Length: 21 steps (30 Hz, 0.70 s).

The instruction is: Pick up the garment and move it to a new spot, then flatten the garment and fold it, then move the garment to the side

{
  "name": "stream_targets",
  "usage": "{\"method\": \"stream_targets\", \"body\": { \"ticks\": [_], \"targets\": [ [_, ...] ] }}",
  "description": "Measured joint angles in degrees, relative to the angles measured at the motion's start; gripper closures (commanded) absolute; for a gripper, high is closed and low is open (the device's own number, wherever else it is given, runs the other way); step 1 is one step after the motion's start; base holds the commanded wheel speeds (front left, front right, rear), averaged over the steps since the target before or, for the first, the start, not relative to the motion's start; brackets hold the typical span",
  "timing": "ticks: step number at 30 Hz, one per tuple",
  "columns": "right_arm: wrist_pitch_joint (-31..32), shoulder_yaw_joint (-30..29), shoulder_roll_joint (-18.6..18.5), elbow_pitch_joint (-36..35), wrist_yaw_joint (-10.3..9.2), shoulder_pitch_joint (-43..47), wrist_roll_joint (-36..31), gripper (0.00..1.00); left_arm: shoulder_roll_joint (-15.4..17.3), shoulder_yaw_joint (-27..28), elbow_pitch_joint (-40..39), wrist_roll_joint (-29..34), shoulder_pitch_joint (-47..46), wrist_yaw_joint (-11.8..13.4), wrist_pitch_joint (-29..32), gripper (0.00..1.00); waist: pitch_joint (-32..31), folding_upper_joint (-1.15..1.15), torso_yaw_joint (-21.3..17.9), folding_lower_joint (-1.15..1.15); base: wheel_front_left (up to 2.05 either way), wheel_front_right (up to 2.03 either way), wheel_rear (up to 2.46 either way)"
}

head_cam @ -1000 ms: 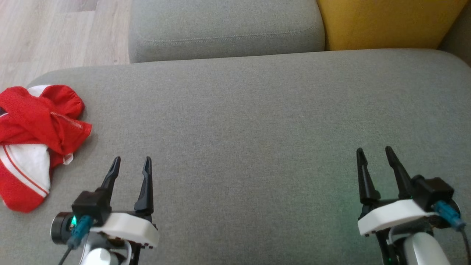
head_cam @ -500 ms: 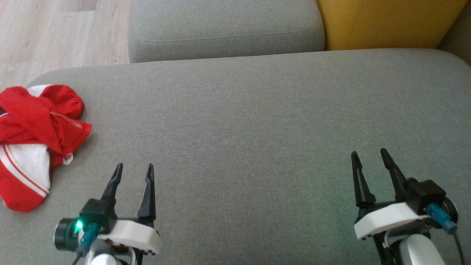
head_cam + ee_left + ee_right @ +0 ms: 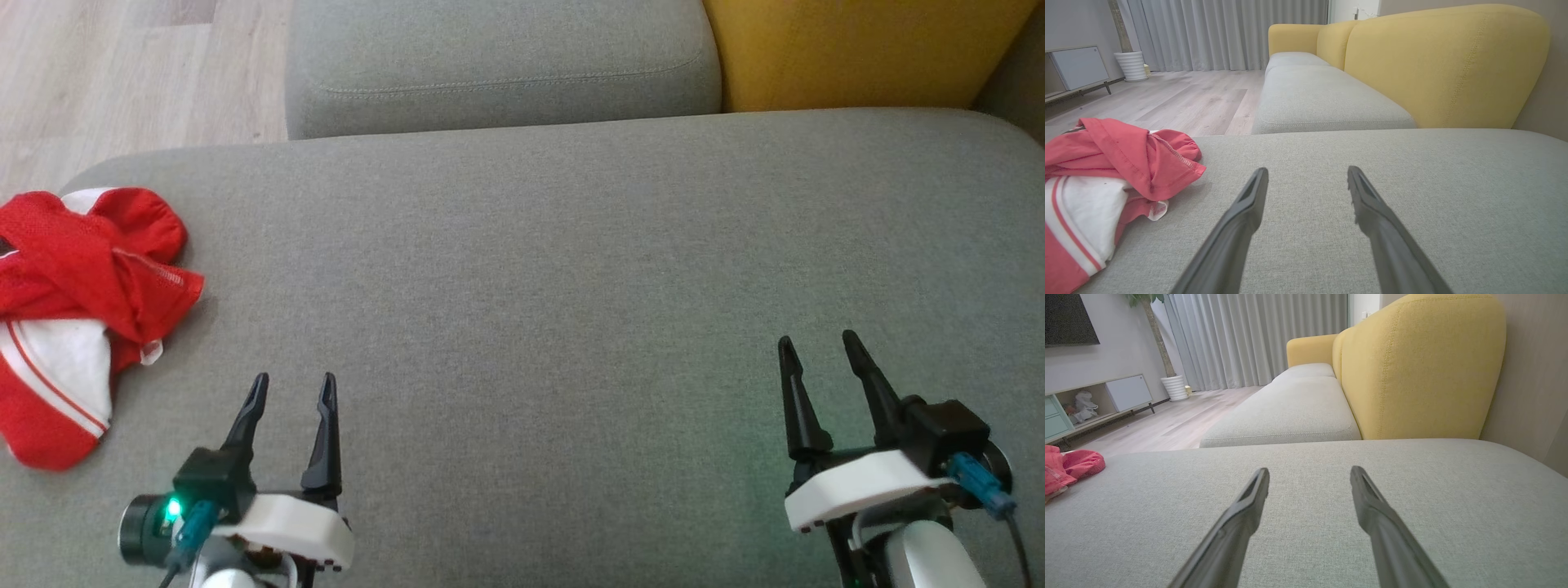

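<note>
garment (image 3: pixel 77 314) lies bunched up, red and white, at the left edge of the gray cushion (image 3: pixel 571 269). left gripper (image 3: pixel 292 389) and right gripper (image 3: pixel 816 345) both gape wide, holding nothing, apart from it.

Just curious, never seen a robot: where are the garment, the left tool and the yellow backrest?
garment (image 3: pixel 82 269), head view, red crumpled top layer.
left tool (image 3: pixel 295 377), head view, midway between its fingertips.
backrest (image 3: pixel 1445 65), left wrist view, yellow front face.
</note>
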Motion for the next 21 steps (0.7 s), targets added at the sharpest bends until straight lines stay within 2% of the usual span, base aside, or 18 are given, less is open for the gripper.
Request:
{"method": "stream_targets", "body": {
  "ticks": [14, 21],
  "targets": [
    [-0.01, 0.4, 0.01, 0.48, 0.0, 0.01, 0.93, 0.0, -0.98, 1.72, 0.34, 1.46, -0.01, -1.0, 0.0, 0.0, 0.22, 0.0, 0.32, 0.0, 0.0, 0.0, 0.0],
    [0.0, 0.34, 0.01, -0.46, 0.0, 0.16, -0.1, 0.0, -1.86, 2.32, 0.44, 1.94, -0.39, -1.41, 0.0, 0.0, 0.45, 0.0, 3.78, 0.0, 0.0, 0.0, 0.0]
  ]
}}
